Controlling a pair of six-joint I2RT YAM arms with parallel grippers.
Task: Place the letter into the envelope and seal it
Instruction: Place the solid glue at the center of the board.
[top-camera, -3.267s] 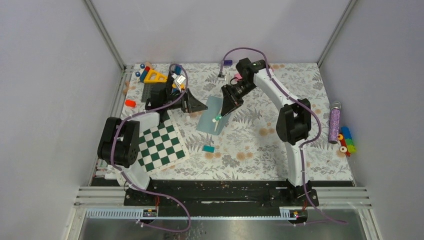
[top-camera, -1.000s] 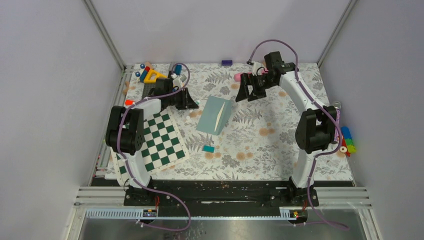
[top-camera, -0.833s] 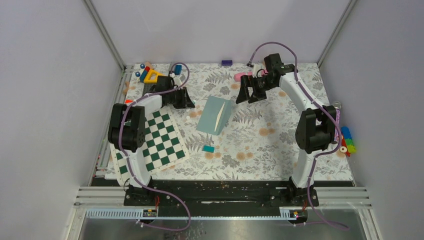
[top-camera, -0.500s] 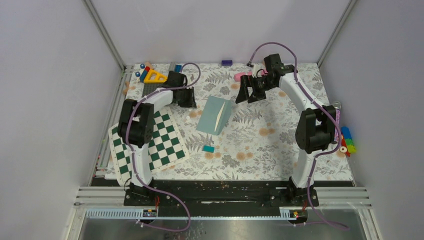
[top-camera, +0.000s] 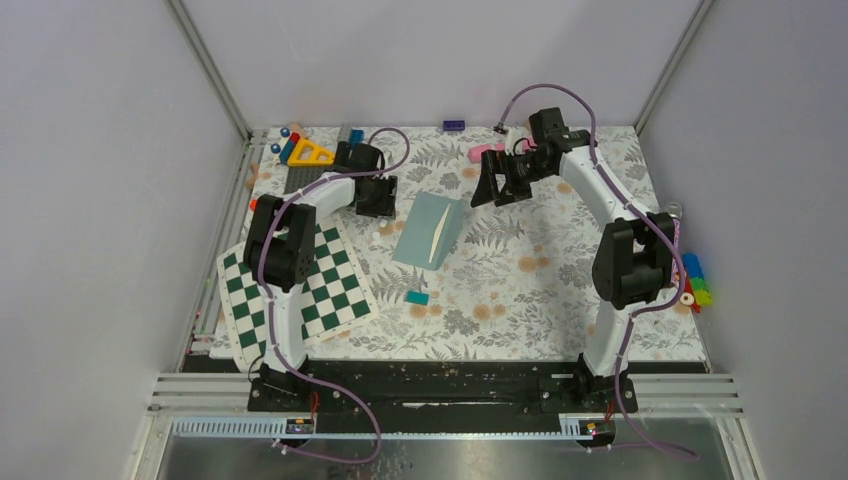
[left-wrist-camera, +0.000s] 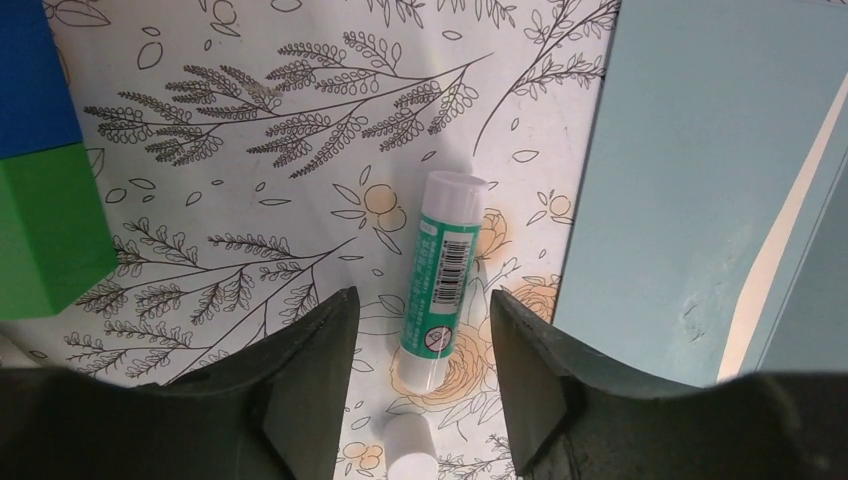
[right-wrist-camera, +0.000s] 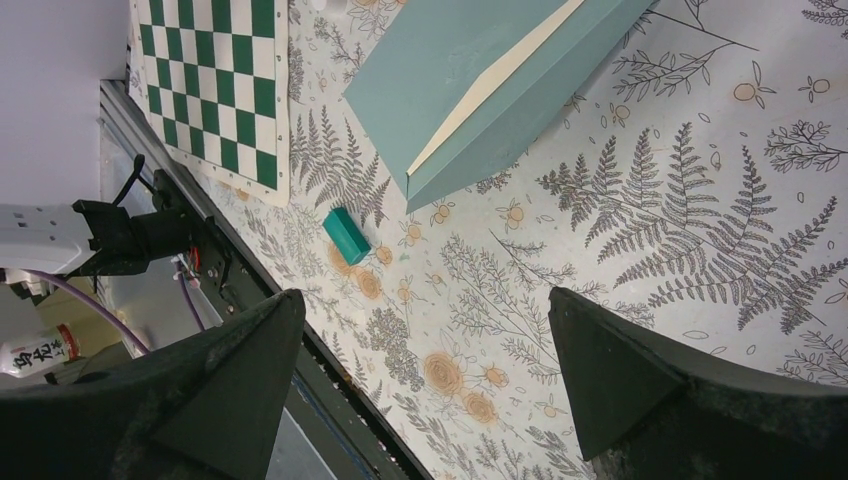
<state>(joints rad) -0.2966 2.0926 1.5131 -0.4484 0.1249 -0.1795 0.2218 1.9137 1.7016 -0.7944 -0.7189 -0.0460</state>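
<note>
The teal envelope (top-camera: 428, 228) sits with one side raised in the middle of the table. A thin cream strip of the letter (top-camera: 440, 236) shows along its flap edge, and the rest of the letter is hidden inside. My left gripper (top-camera: 378, 206) hovers just left of the envelope (left-wrist-camera: 690, 180), pointing down. It is open (left-wrist-camera: 420, 300) over a green-and-white glue stick (left-wrist-camera: 440, 270) lying on the table, with the loose white cap (left-wrist-camera: 408, 452) beside it. Neither finger touches them. My right gripper (top-camera: 494, 192) is wide open and empty (right-wrist-camera: 425, 294), raised behind and right of the envelope (right-wrist-camera: 450, 70).
A green-white checkerboard (top-camera: 300, 290) lies at the front left, and a tiny teal block (top-camera: 417, 298) sits in front of the envelope. Toy blocks (top-camera: 300, 150) are at the back left, with blue (left-wrist-camera: 35, 70) and green (left-wrist-camera: 45, 230) blocks near the left gripper. Coloured pieces (top-camera: 690, 280) line the right edge.
My left gripper has turned to point down, closed and partly reopened, leaving the glue stick on the table. The right arm has moved to the right, and the envelope has stayed in place.
</note>
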